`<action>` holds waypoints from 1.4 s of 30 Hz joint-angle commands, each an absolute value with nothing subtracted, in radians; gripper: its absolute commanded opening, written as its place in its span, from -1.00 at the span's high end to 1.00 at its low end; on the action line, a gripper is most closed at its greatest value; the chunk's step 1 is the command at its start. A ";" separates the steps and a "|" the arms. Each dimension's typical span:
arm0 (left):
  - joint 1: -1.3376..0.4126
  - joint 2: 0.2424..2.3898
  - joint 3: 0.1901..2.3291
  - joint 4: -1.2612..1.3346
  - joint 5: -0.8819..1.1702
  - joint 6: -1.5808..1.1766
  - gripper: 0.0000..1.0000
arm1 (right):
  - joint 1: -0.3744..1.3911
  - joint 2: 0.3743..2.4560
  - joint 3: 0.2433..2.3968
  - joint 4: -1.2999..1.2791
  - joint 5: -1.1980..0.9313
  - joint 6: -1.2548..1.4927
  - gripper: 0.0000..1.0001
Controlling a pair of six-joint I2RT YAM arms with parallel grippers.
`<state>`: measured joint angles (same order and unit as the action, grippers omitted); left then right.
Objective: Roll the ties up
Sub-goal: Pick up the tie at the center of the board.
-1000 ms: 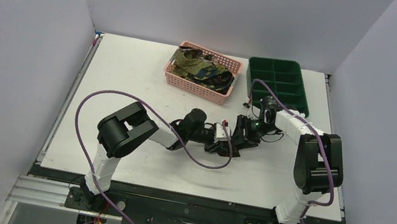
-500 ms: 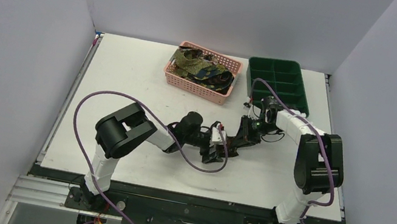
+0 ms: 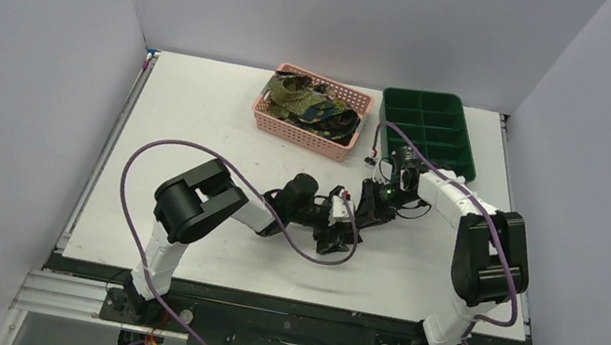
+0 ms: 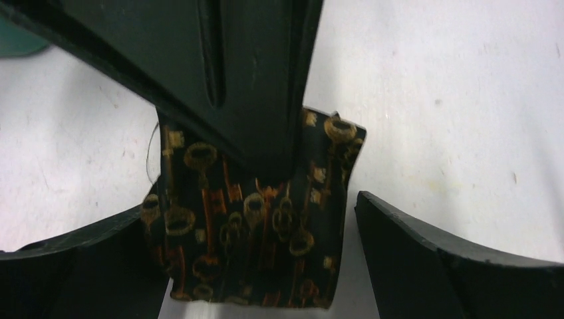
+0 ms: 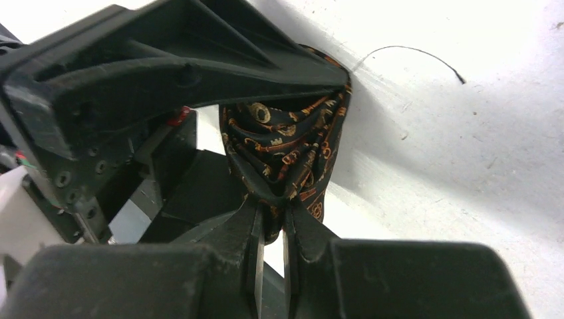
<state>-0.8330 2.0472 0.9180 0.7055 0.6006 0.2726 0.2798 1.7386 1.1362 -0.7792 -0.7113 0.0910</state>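
Observation:
A rolled tie [image 4: 253, 232], dark with gold and orange keys, rests on the white table in the left wrist view. My left gripper [image 4: 251, 206] stands open, one finger on each side of the roll and neither pressing it. From above, my right gripper [image 5: 271, 214] is shut on the tie [image 5: 286, 146], pinching a folded edge. In the top view the left gripper [image 3: 337, 228] and right gripper [image 3: 369, 203] meet at mid-table, hiding the roll. More ties [image 3: 309, 102] lie heaped in the pink basket.
The pink mesh basket [image 3: 303, 135] stands at the back centre. A dark green compartment tray [image 3: 422, 95] sits to its right, close behind the right arm. Purple cables [image 3: 307, 251] loop off both arms over the table. Grey walls enclose the sides.
My left gripper has opened and let go of the rolled tie. My right gripper has shut on it. The left wrist shifted slightly right, and the right wrist slightly left.

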 commanded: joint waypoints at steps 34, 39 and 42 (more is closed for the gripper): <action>-0.778 1.624 0.768 0.431 0.594 0.212 -0.93 | 0.129 1.586 1.370 -1.139 -0.437 -0.201 1.00; -0.762 1.560 0.759 0.349 0.585 0.204 -0.93 | 0.018 1.674 1.656 -1.268 -0.326 -0.247 1.00; -0.760 1.540 0.751 0.344 0.558 0.187 -0.93 | 0.004 1.725 1.807 -1.298 -0.231 -0.271 1.00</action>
<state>-0.7670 1.5845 0.7704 0.4072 0.5793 0.2127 0.0269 1.6730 1.6310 -1.2060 -0.3840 -0.2089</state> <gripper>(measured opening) 0.967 0.065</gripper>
